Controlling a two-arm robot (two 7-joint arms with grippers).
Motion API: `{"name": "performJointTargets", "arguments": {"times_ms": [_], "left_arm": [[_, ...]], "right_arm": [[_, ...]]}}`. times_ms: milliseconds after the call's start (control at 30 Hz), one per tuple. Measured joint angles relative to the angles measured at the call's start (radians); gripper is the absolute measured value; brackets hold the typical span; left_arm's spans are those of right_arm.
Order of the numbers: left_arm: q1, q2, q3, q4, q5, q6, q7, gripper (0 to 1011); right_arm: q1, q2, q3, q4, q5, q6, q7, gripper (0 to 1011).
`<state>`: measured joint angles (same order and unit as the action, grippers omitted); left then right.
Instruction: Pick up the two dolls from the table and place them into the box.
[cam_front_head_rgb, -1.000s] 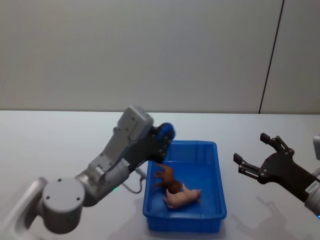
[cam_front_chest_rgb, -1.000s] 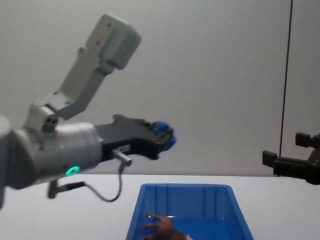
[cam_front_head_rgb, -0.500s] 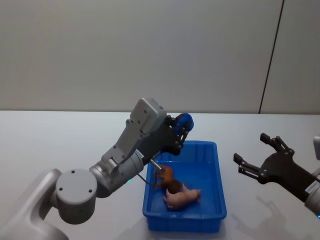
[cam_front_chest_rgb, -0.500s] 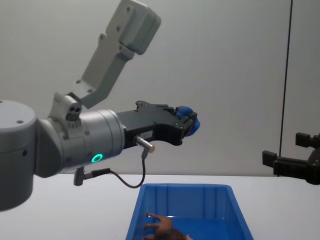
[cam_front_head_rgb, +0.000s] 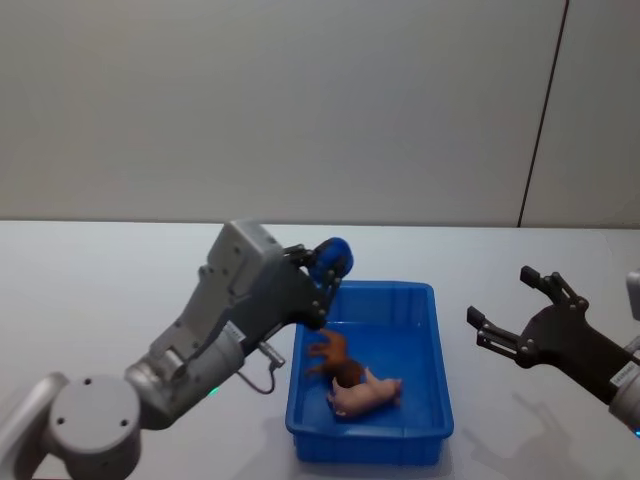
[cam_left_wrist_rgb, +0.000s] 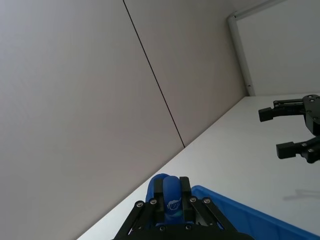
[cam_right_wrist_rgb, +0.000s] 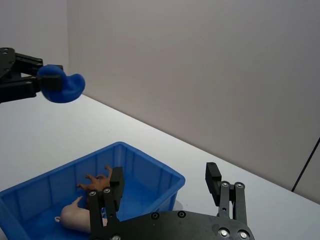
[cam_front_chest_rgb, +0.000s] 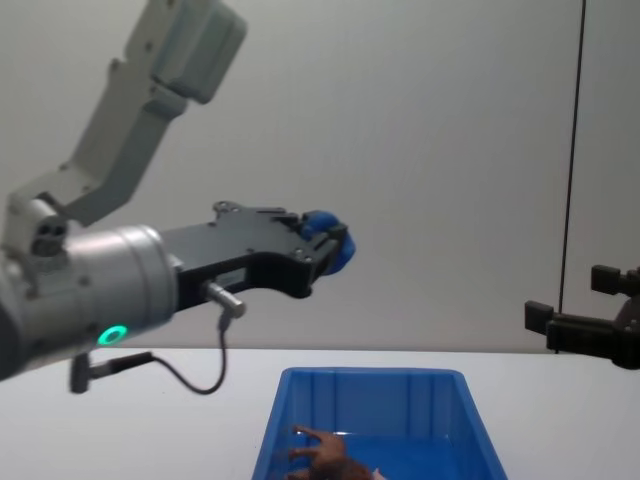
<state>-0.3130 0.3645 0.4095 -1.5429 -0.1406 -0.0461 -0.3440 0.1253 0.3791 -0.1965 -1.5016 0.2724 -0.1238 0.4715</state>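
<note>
Both dolls lie inside the blue box (cam_front_head_rgb: 370, 441) on the white table (cam_front_head_rgb: 100, 290): the shaggy reddish-brown one (cam_front_head_rgb: 331, 355) toward the box's left, the pale pink one (cam_front_head_rgb: 366, 392) just in front of it. My left gripper (cam_front_head_rgb: 331, 262) hovers above the box's far left corner, its fingers shut on a small blue object. From the chest view it (cam_front_chest_rgb: 328, 246) sits well above the box (cam_front_chest_rgb: 370, 378). My right gripper (cam_front_head_rgb: 512, 310) hangs open to the right of the box, clear of it. The right wrist view shows the brown doll (cam_right_wrist_rgb: 97, 182) and pink doll (cam_right_wrist_rgb: 75, 216) in the box (cam_right_wrist_rgb: 150, 167).
A plain grey wall with a dark vertical seam (cam_front_head_rgb: 540, 110) stands behind the table. Bare tabletop lies left of the box and between the box and my right gripper. A cable (cam_front_chest_rgb: 195, 375) dangles under the left wrist.
My left gripper swung up and to the right, then came back left to about where it was a second ago. The dolls, the box and the right arm have not moved.
</note>
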Motion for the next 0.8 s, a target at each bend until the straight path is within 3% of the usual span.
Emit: {"name": "performJointTargets", "arguments": {"times_ms": [300,800], "left_arm": [[0.033,0.051,-0.017,-0.035,-0.026,0.010,-0.059,173],[0.020,0.064,-0.025,-0.009,-0.036,0.010,-0.154,175]], "right_arm": [[0.000,0.000,0.000,0.000,0.000,0.000,0.000,1000],[0.000,0.000,0.000,0.000,0.000,0.000,0.000,1001]]}}
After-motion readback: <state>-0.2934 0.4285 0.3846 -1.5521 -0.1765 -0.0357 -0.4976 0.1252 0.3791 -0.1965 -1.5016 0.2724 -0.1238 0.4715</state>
